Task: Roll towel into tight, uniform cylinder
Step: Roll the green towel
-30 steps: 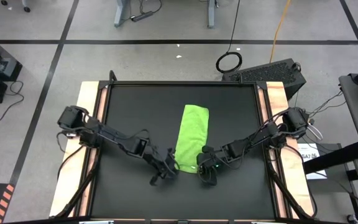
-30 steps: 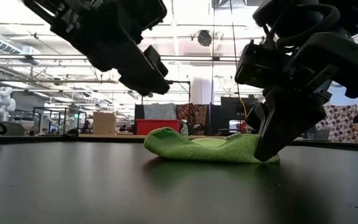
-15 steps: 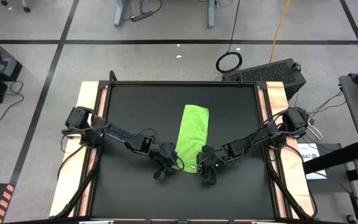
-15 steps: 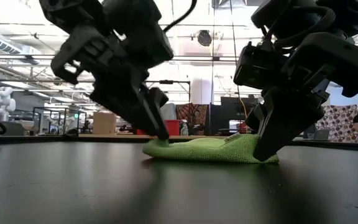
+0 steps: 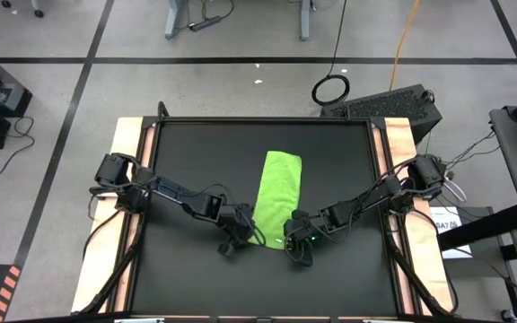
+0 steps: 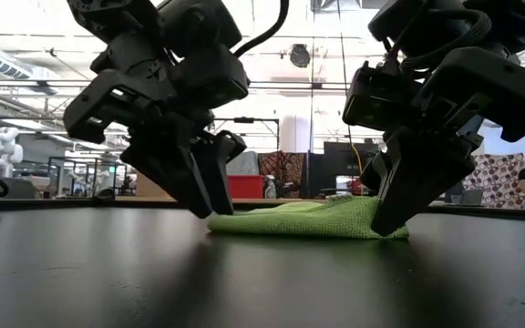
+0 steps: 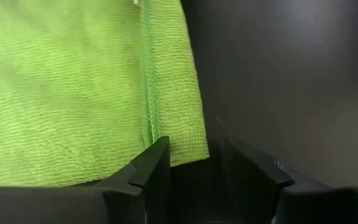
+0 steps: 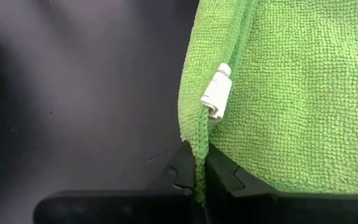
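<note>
Bottom centre, right gripper pinches the towel corner; left gripper spread, needs clamping before rolling.

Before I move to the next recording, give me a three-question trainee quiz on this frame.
1. True or false: the towel is already rolled into a cylinder.
2. Which end effector is shut on the towel's edge? A. left B. right C. neither
3. Fill in: the left end effector has its fingers open at the towel's near ____.

Key:
1. False. It lies flat as a long folded strip on the black table.
2. B. In the right wrist view, the right end effector pinches the hem just below the white tag.
3. Corner. One finger overlaps the cloth, the other sits over bare table.
</note>
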Robot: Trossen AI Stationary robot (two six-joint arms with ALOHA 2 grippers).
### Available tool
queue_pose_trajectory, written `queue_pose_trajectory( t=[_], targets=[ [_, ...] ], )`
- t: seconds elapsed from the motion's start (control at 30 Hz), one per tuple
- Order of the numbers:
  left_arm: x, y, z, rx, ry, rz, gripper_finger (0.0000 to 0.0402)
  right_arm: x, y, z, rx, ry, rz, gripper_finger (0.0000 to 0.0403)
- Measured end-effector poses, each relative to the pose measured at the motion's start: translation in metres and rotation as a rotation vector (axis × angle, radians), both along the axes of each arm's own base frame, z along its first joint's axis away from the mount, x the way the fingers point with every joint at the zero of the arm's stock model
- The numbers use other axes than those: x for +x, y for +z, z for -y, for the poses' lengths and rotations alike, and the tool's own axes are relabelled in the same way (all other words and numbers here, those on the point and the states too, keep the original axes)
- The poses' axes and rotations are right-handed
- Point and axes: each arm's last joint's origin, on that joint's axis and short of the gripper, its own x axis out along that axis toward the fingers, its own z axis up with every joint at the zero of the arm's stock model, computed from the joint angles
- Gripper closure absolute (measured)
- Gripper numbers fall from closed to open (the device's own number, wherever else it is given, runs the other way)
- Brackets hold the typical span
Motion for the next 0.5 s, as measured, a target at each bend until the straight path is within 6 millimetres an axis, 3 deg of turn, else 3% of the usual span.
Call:
queue_pose_trajectory(
  t=[0.37, 0.5],
  targets=[
    [0.001, -0.011, -0.001, 0.045, -0.008, -0.028, 0.0245, 0.0, 0.0, 0.0, 0.007, -0.018, -0.001, 0.0401],
    [0.003, -0.016, 0.0, 0.035, 0.002, -0.038, 0.0263, 0.0, 0.0, 0.0, 0.018, -0.031, -0.004, 0.0401]
  ],
)
